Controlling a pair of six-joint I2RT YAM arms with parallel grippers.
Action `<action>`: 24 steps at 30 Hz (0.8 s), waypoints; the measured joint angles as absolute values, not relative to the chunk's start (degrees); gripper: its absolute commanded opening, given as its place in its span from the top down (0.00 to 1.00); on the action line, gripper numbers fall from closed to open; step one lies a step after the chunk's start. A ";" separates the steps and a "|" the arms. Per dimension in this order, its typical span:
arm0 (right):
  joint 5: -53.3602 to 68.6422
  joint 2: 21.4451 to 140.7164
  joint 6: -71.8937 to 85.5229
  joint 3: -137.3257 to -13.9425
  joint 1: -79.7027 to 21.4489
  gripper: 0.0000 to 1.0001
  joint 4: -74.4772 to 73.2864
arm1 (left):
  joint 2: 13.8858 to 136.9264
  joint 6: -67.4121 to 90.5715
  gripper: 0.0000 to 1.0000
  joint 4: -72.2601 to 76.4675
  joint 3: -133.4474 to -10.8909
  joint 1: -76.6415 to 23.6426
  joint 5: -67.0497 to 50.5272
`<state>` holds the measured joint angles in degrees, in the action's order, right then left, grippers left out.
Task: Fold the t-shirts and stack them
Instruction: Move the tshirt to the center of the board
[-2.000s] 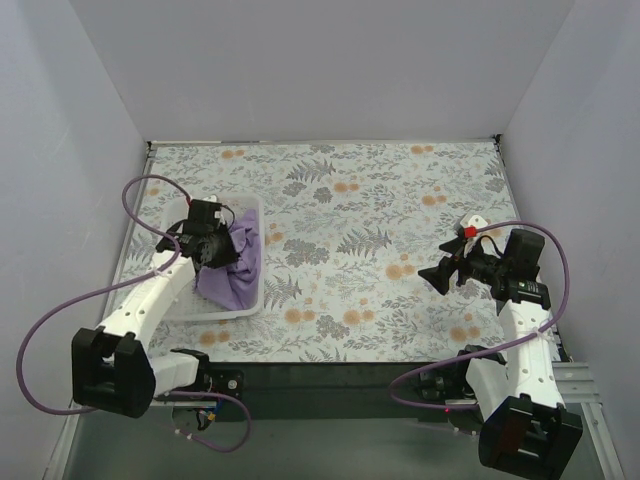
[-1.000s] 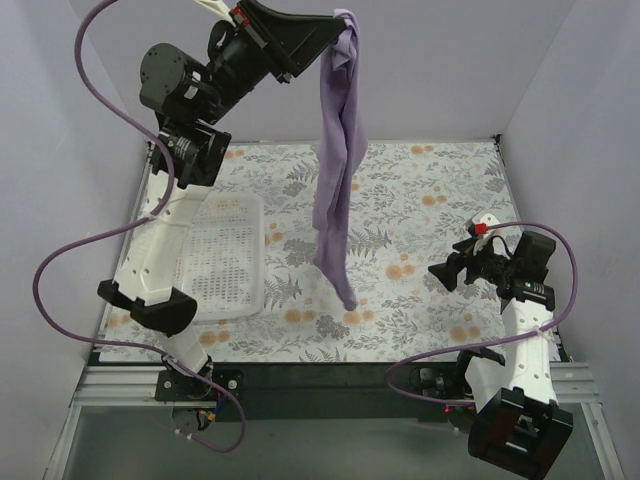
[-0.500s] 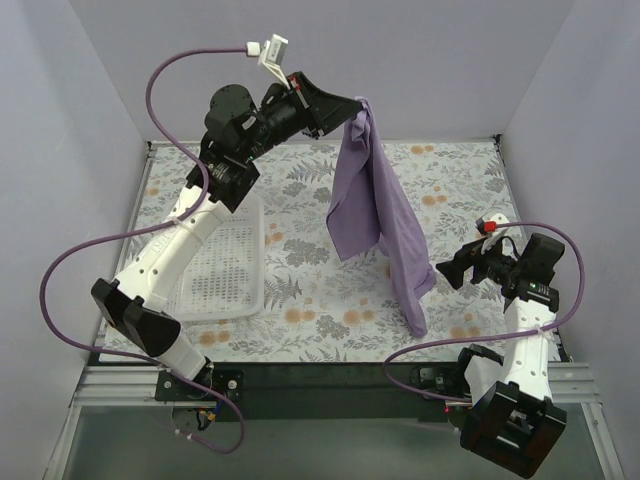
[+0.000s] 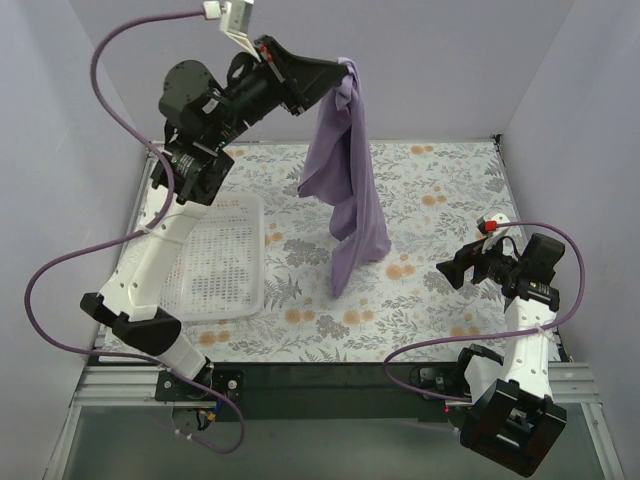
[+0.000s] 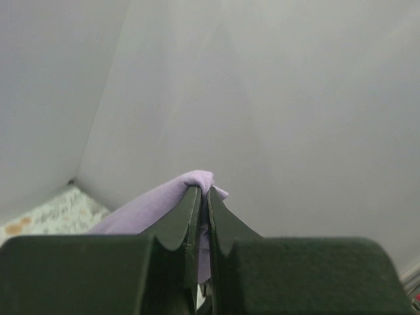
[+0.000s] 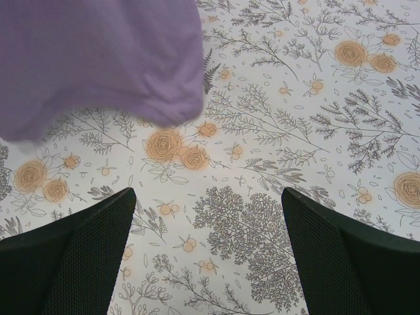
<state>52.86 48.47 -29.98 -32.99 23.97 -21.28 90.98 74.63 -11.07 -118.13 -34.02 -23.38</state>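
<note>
While the left arm reaches high in the upper left of the top view, the left gripper is closed tightly on a fold of the t-shirt, near the top centre of the frame. The purple cloth hangs down from the fingers in a long, bunched strip over the middle of the table. I cannot tell if its lower end touches the table. In the left wrist view a small purple fold comes out between the two pressed fingertips. The white basket stands at the left of the frame, apart from the cloth. The right gripper is at the right, low over the table, with its fingers spread wide and holding nothing. In the right wrist view the t-shirt fills the upper left.
</note>
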 measured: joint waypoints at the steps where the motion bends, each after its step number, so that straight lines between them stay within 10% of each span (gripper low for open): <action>1: 52.86 48.47 -29.98 -32.99 24.01 0.02 -21.28 | 90.94 74.48 1.00 -10.57 -120.42 -34.04 -23.22; 10: 52.88 48.47 -29.95 -32.99 24.05 0.02 -21.28 | 89.67 74.37 1.00 -7.55 -125.80 -34.04 -22.94; 24: 52.75 48.56 -29.95 -32.99 24.47 0.02 -21.28 | 100.92 76.60 0.91 -5.61 -95.07 -37.17 -31.88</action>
